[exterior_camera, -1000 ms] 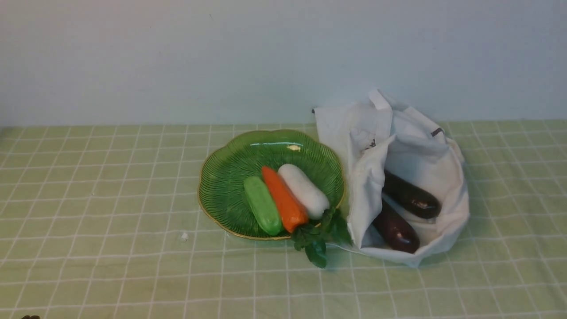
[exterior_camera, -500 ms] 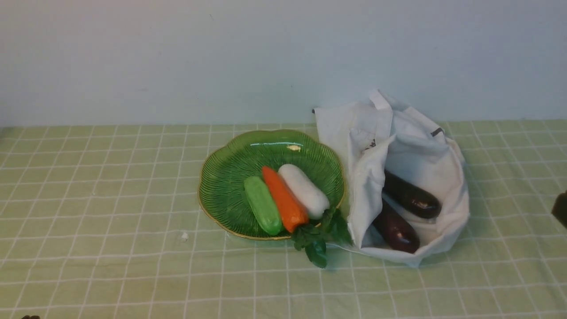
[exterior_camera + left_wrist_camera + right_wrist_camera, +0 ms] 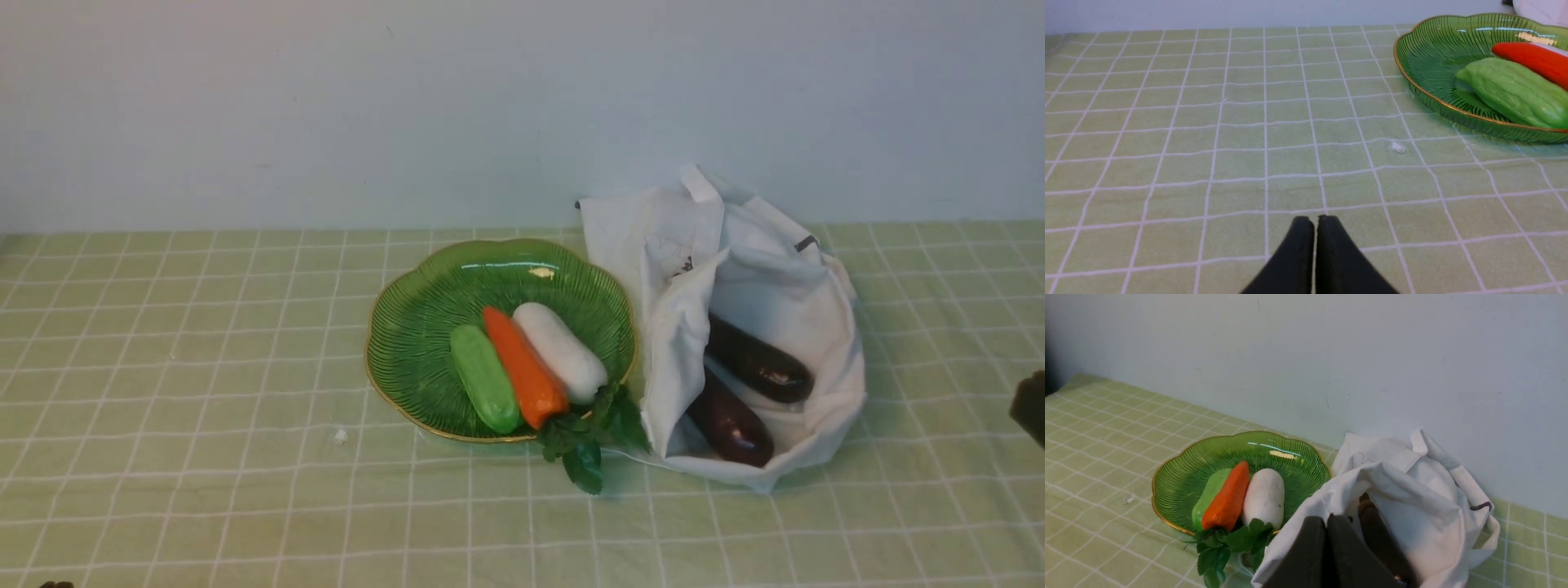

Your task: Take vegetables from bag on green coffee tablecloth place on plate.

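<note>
Hands: right hand (image 3: 1327, 517) closed, fingers pressed together, empty; left hand (image 3: 1314, 219) likewise. Near my right hand, leftward: soft white cloth bag (image 3: 784, 278), mouth open, holding two glossy dark purple toy eggplants (image 3: 758, 361) side by side, long axes running far-left to near-right. Beyond: ribbed green glass plate (image 3: 416, 327), left hand well past it. I judge right nearer.

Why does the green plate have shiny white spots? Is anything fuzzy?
Front view: light bounces off the glossy plate as bright patches near its far rim, and the bag throws a soft shadow on the tablecloth to its right. Left wrist view: the same glare streaks, everything fairly sharp. Right wrist view: the right gripper looks dark and slightly fuzzy, close to the lens.
</note>
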### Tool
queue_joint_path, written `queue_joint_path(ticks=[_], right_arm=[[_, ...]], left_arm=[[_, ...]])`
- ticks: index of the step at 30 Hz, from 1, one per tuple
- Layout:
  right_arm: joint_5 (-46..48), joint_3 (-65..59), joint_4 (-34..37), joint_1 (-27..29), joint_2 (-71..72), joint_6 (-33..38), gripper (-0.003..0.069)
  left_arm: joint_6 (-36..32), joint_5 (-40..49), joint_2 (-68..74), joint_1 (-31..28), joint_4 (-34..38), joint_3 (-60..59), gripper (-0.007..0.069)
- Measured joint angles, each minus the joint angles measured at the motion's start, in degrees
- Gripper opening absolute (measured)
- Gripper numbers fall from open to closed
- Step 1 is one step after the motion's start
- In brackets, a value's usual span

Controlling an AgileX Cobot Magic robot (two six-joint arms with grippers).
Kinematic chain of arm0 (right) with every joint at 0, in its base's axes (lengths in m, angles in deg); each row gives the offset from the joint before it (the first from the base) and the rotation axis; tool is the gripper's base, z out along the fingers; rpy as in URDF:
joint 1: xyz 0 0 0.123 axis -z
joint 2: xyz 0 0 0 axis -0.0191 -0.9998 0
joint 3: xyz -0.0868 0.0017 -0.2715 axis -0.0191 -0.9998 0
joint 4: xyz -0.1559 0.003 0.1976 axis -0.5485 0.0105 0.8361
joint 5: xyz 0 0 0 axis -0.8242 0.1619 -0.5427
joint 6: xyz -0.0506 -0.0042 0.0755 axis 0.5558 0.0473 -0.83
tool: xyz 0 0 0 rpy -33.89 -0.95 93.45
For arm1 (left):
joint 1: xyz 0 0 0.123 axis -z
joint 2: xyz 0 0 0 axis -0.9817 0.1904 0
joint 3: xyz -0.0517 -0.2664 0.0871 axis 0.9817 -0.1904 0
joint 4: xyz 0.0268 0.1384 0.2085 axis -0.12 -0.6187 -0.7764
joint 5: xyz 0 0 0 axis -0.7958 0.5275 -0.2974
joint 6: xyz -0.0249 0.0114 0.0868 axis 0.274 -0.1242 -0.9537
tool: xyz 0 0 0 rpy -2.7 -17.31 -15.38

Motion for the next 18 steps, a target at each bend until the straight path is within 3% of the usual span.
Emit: queue_joint_path(ticks=[5,14,18], right_arm=[[-0.07,-4.89,-2.01,3.32,4.39,0.05,-0.0015],[0.36,-19.49,-1.48,21.54,20.73,0.00,-0.0015],[0.44,-22.23,-0.35,25.62,23.22,0.00,-0.0015]], left_arm=[[0.00,0.00,0.00,0.00,0.00,0.00,-0.0004],[0.00,0.00,0.00,0.00,0.00,0.00,-0.0004],[0.00,0.00,0.00,0.00,0.00,0.00,-0.0004]])
